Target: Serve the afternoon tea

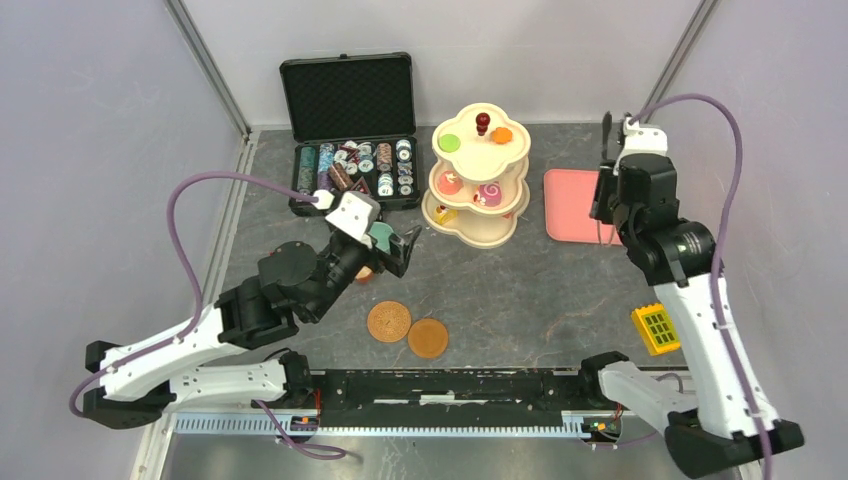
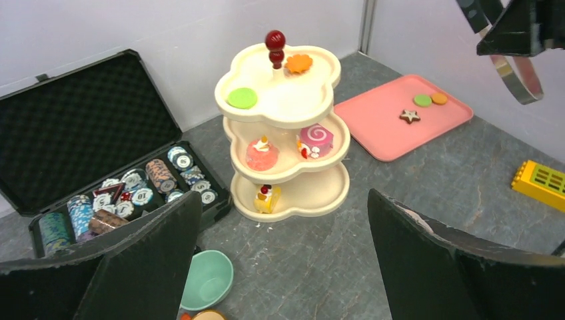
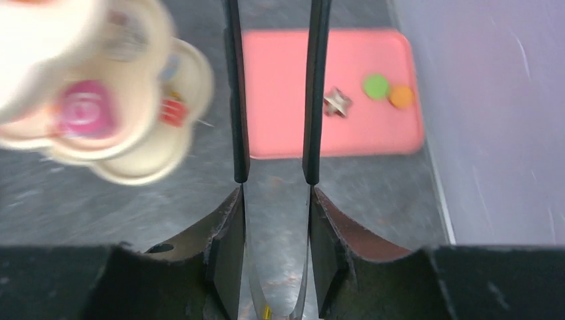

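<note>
Nearest the arm bases lie 2 brown saucers (image 1: 389, 321), touching each other on the surface. Just beyond them the left end effector (image 1: 396, 246) hangs spread wide and empty, with the teal cup (image 2: 206, 280) below its left finger.

The likely step is taking that cup to a saucer. It should centre the fingers across the rim before closing, then set the cup down level in the saucer's middle.

A brown sliver (image 2: 208, 315) at the bottom edge of the left wrist view may be the smaller cup, but it is cut off.

Farther back stands the 3-tier stand (image 2: 280, 120) with pastries on every tier. To its right the right end effector (image 3: 274, 200) is clamped on metal tongs (image 3: 313, 100), whose arms stand narrow over the pink tray (image 3: 360, 140). Nothing shows between them.

A star biscuit (image 3: 337, 102), a green disc (image 3: 376, 86) and an orange disc (image 3: 401, 97) lie on the tray. The tongs should come down astride 1 piece only.

The tong tips run out of the right wrist view, and the stand there is blurred. In the overhead view the right arm covers the tray's pastries.
</note>
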You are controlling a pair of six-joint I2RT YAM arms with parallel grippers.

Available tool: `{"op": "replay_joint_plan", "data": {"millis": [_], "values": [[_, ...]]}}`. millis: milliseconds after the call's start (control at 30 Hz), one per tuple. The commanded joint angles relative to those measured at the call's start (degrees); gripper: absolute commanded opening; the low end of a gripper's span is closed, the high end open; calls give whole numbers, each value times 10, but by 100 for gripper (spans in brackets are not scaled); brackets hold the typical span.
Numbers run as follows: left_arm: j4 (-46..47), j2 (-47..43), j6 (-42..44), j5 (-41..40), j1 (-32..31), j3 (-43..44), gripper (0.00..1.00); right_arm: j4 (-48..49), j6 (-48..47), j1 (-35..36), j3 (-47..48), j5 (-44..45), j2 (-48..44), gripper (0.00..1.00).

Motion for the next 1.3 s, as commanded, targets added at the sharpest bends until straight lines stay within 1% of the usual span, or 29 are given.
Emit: {"op": "replay_joint_plan", "data": {"millis": [0,67,133,200,400,500,667,833,1033,1267], "values": [[21,14,-3,29,-4,7,100,61,-12,-113,-110,-11,37,41],[23,13,-2,31,-4,-2,100,95,-5,-168,-163,-55,57,42],[26,10,-2,33,-4,-11,100,133,-2,-225,-207,-110,80,46],[30,5,-4,36,-4,-21,100,163,-1,-258,-237,-151,110,51],[44,-5,-5,41,-4,-40,100,207,-12,-315,-260,-194,197,54],[52,-9,3,35,-4,-48,100,223,-15,-319,-260,-209,220,58],[63,-15,12,26,-4,-58,100,233,-20,-319,-251,-211,248,61],[66,-13,12,26,-4,-62,100,229,-22,-319,-229,-209,279,64],[69,-13,12,26,-5,-64,100,219,-29,-320,-207,-187,311,63],[69,-11,12,26,-4,-66,100,213,-34,-319,-196,-180,332,56]]}}
